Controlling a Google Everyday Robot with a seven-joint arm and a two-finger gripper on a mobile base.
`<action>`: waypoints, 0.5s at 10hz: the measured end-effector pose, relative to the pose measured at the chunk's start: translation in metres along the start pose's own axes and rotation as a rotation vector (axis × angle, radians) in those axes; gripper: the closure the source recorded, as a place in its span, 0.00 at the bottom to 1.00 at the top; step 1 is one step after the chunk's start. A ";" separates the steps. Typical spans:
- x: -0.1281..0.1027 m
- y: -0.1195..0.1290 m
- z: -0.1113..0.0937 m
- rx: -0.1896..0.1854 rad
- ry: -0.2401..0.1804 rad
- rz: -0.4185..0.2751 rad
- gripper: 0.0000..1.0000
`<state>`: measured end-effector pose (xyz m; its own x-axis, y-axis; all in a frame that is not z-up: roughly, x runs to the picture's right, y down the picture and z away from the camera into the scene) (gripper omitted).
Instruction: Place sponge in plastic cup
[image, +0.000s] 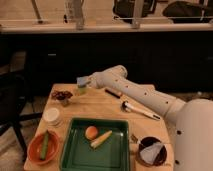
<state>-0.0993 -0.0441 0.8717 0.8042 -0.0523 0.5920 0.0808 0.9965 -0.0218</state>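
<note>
The blue-grey sponge (82, 80) hangs at the tip of my white arm, right above the yellow-green plastic cup (81, 90), which stands near the table's far left edge. The sponge's lower edge sits at about the cup's rim and hides its mouth. My gripper (87, 81) is shut on the sponge, reaching in from the right; its fingers are mostly hidden behind the sponge and the wrist.
A clear bowl of dark red bits (61, 95) stands left of the cup and a white round container (52, 116) nearer. A green tray (75, 150) holds an orange and a yellow piece. An orange bowl (35, 150), dark bowl (152, 151), long tool (140, 110) and dark block (113, 92) lie around.
</note>
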 end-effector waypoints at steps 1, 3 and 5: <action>-0.002 -0.002 0.005 -0.002 -0.015 -0.011 1.00; -0.004 -0.004 0.013 -0.011 -0.052 -0.042 1.00; -0.007 -0.006 0.022 -0.029 -0.085 -0.076 1.00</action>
<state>-0.1182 -0.0482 0.8857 0.7424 -0.1208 0.6590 0.1580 0.9874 0.0031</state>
